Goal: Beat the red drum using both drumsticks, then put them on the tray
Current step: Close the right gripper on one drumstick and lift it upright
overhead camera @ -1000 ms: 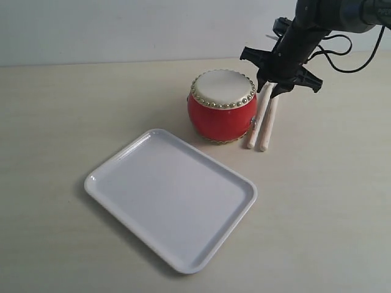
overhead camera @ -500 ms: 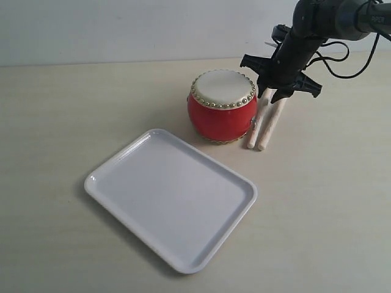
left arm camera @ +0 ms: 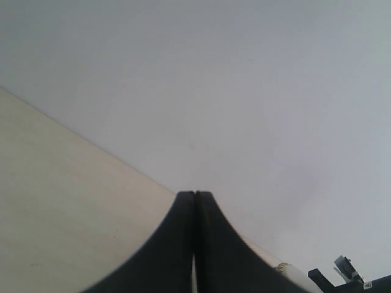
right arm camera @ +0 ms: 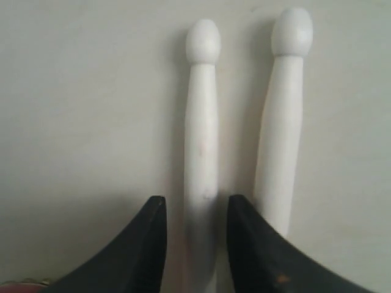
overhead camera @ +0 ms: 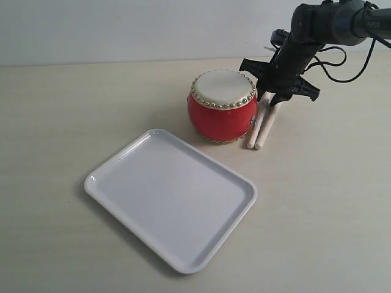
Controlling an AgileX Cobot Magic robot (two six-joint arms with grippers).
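Observation:
The red drum (overhead camera: 222,107) with its cream, gold-studded top stands on the table. Right of it lie the two pale drumsticks side by side (overhead camera: 253,131) (overhead camera: 264,125). My right gripper (overhead camera: 271,97) is down over their far ends, open. In the right wrist view its jaws (right arm camera: 197,204) straddle one drumstick (right arm camera: 201,122) with a gap on both sides, while the other drumstick (right arm camera: 284,122) lies outside one finger. The white tray (overhead camera: 122,162) lies in front of the drum, to the left. My left gripper (left arm camera: 194,194) is shut on nothing and is out of the exterior view.
A black cable (overhead camera: 342,61) loops behind the right arm at the table's back right. A pale wall (overhead camera: 122,30) runs along the table's far edge. Bare tabletop (overhead camera: 317,201) stretches right of the tray.
My right gripper has sunk lower over the far ends of the drumsticks, and the arm behind it has flattened. Drum and tray have not moved.

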